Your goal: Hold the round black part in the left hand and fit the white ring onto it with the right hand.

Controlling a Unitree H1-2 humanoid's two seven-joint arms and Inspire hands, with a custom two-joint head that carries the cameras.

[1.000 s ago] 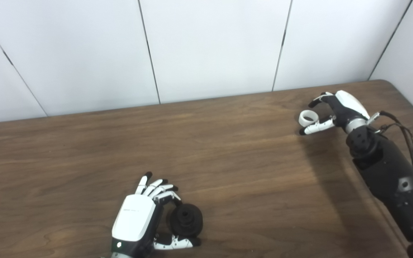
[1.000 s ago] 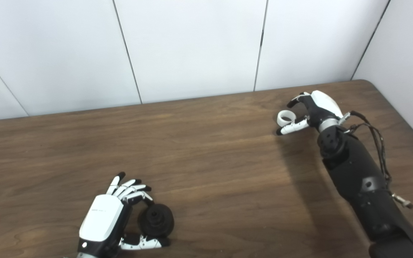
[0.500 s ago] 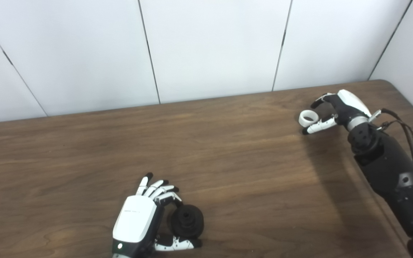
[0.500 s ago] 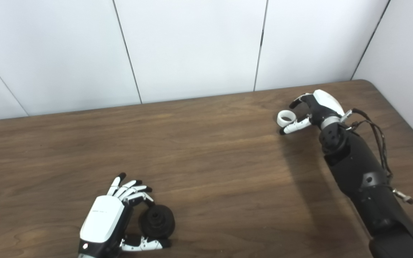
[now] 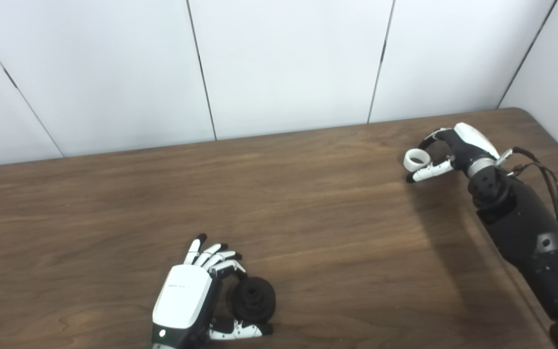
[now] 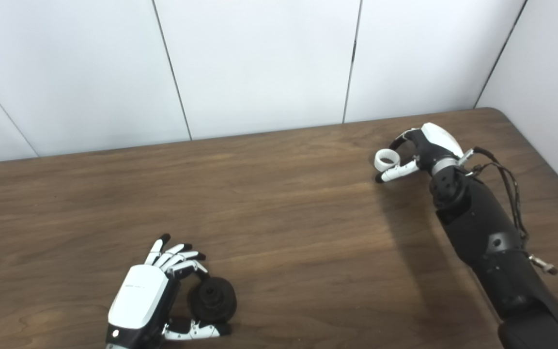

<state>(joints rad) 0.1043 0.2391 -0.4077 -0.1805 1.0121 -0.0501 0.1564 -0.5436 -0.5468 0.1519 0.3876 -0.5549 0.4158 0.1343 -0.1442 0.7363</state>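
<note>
- We are cupping our left hand [image 5: 188,296] around the round black plastic part [image 5: 253,299] at the near edge of the brown wooden table [image 5: 279,213]; the thumb is lying under the part and the other fingers are curving over its far side, spread and only loosely bent. We cannot tell whether they are pressing on it, and the part looks to be resting on the tabletop.
- We are holding our right hand [image 5: 453,150] far across the table, well apart from the left, beside the small white plastic ring [image 5: 415,158].
- Compared with a second ago, the right hand's upper fingers are curling down toward the ring's far rim, while the thumb [image 5: 426,171] is lying just beside its near rim. The ring itself is sitting in the same spot.
- We are reading this as the pinch closing but not yet complete: the fingers are bracketing the ring, and we cannot tell if they are touching it.
- The left hand and the black part are showing almost no change, so the fitting step is waiting on this pickup.
</note>
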